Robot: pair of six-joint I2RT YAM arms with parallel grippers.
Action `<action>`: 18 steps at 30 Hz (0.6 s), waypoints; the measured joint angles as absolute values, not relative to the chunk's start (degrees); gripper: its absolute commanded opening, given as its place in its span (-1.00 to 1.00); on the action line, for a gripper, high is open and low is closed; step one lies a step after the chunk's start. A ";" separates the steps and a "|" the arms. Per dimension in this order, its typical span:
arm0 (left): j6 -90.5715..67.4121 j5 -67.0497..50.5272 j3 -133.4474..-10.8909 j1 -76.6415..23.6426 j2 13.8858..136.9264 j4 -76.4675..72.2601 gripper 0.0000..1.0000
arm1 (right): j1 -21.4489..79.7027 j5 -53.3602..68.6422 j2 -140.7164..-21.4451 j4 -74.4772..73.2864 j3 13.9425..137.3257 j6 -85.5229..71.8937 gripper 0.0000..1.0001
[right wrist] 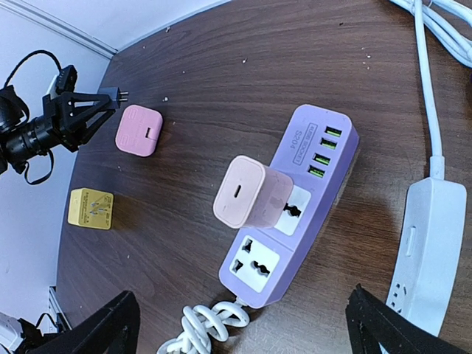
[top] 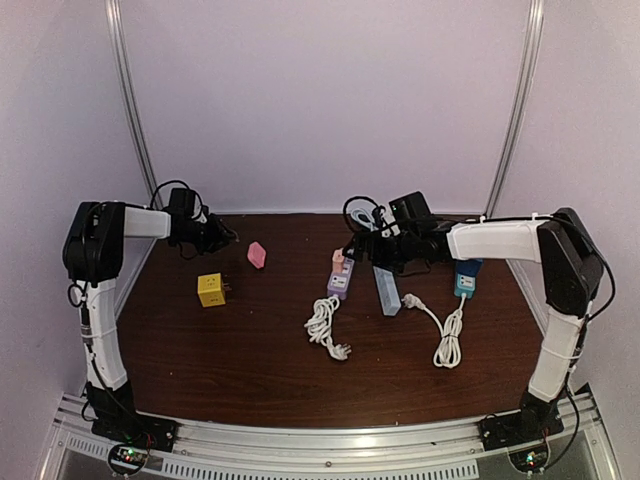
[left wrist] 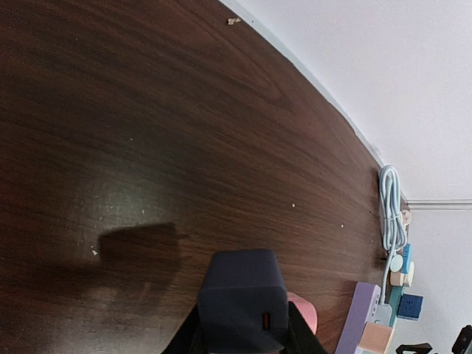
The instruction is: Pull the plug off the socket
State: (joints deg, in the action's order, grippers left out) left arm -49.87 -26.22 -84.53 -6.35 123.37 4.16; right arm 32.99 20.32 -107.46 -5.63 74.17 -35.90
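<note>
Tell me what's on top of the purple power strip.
A pale pink charger cube stands plugged into one socket of the purple power strip; the neighbouring socket is empty. The charger's prongs are covered.

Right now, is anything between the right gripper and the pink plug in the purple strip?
Nothing visible does. The right gripper hangs open directly over the pink plug, which sits in the purple strip.

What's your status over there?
Right gripper open over pink charger, plugged into purple strip. Left gripper holding dark adapter, far aside. Path clear.
</note>
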 measured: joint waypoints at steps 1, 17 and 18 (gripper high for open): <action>-49.89 -26.52 -84.90 -6.35 123.98 4.40 -0.57 | 32.99 20.25 -107.04 -5.76 73.82 -35.88 0.98; -50.02 -27.29 -85.36 -6.35 126.04 4.89 -0.09 | 32.99 20.03 -105.73 -5.89 72.03 -35.68 0.98; -50.00 -27.29 -85.34 -6.35 126.04 4.86 -0.08 | 32.99 20.01 -105.65 -5.91 71.90 -35.68 0.98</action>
State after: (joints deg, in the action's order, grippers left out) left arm -50.00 -27.29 -85.34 -6.35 126.04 4.86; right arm 32.99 20.01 -105.65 -5.91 71.90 -35.68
